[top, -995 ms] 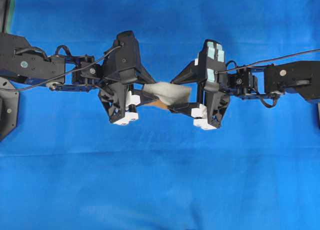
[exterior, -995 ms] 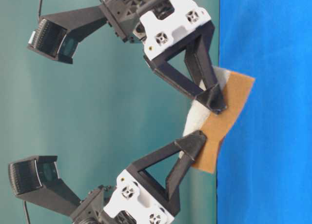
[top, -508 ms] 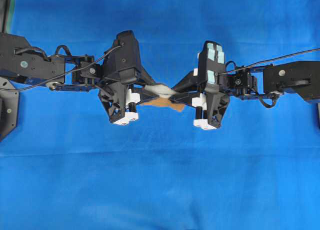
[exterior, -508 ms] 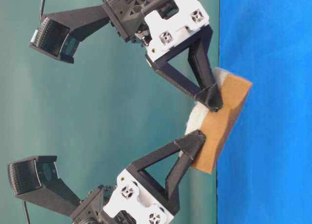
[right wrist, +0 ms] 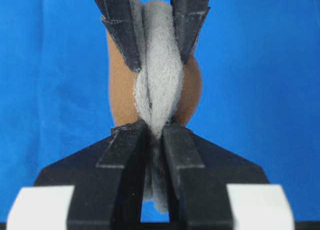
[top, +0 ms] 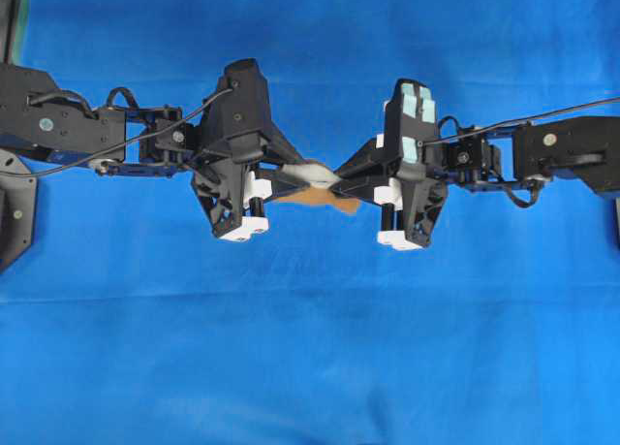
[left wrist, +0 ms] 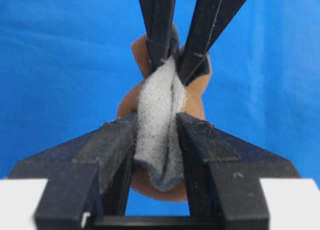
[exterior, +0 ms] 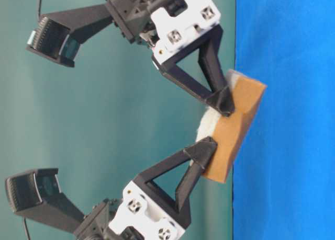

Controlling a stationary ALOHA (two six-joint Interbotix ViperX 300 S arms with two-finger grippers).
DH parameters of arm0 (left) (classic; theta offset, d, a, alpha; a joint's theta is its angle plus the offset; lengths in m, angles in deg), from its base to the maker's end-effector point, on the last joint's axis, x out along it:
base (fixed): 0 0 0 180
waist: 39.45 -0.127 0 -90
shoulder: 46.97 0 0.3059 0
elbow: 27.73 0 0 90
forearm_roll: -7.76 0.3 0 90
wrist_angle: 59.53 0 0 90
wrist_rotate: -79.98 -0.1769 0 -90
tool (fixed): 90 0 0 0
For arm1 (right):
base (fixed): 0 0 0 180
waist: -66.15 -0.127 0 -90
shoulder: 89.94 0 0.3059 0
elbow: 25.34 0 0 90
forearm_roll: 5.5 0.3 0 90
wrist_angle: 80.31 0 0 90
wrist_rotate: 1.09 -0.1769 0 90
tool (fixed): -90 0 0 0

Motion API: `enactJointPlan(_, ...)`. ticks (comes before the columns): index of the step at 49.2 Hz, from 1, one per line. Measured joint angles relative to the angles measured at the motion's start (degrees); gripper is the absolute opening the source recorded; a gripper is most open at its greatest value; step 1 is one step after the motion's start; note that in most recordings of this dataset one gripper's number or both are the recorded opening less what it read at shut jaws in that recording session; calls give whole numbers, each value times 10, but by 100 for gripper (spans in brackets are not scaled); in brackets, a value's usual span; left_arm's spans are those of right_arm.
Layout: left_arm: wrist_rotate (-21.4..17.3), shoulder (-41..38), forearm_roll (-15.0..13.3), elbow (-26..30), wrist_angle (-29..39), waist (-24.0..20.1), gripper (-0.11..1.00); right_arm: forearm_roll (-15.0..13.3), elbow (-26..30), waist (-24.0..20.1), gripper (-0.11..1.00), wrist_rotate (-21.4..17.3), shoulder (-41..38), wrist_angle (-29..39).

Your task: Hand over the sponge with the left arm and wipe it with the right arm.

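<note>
The sponge [top: 312, 176] hangs in mid-air between both arms, over the middle of the blue cloth, squeezed and folded. Its whitish-grey fuzzy layer faces up and its tan base [exterior: 236, 129] faces down. My left gripper [top: 291, 181], with the plain black housing, is shut on the sponge's left end. In the left wrist view the fuzzy layer [left wrist: 159, 109] bulges between its fingers [left wrist: 120, 140]. My right gripper [top: 342, 183], with the teal patches, is shut on the right end. Its jaws pinch the sponge [right wrist: 159, 74] thin in the right wrist view.
A blue cloth [top: 310, 348] covers the table under both arms. A black mount [top: 15, 207] stands at the left edge. Cables run along both arms. A teal wall [exterior: 104, 120] shows behind the grippers in the table-level view.
My right gripper has closed from wide open onto the sponge's right end, squeezing it flat. The left gripper has kept its hold and barely moved.
</note>
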Motion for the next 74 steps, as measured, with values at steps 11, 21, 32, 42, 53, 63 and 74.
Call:
enactJointPlan(11, -4, 46, 1, -39, -4, 3, 79, 0, -18, 1, 14, -1, 25, 12)
enactJointPlan(21, 0, 114, 1, -95, -25, 11, 80, 0, -36, 1, 14, 0, 45, 13)
enactJointPlan(32, -1, 207, 1, -166, -69, 18, 80, 0, -44, 0, 14, 0, 53, 18)
enactJointPlan(42, -1, 229, 1, -178, -75, 18, 80, 0, -43, 0, 14, 0, 52, 18)
enactJointPlan(53, 0, 229, 1, -178, -76, 18, 80, 0, -32, 0, 14, -1, 11, 18)
enactJointPlan(63, 0, 228, 1, -178, -76, 18, 80, 0, -22, 0, 14, 0, -55, 14)
enactJointPlan(74, -1, 227, 0, -178, -76, 18, 80, 0, -6, 0, 14, 0, -118, 11)
